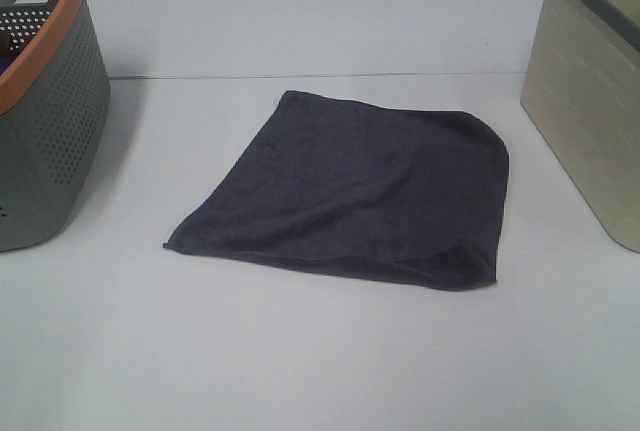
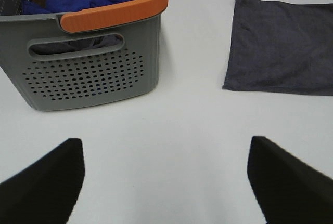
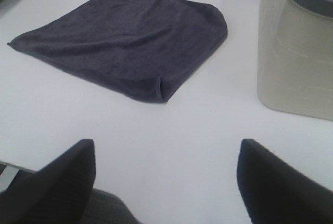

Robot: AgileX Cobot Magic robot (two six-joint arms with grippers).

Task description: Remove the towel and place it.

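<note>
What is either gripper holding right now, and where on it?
Nothing. Both the left gripper and right gripper are open and empty; the towel lies flat on the table, untouched.

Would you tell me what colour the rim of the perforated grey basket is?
Orange; the basket's rim shows best in the left wrist view.

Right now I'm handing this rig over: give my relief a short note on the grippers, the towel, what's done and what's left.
Left gripper: open, empty, above bare table near the grey basket.
Right gripper: open, empty, near the beige basket.
Towel: flat on the table between the baskets, one corner folded over, touching neither.
Done: no grasp made.
Left: grasp the towel, lift it, place it.
</note>
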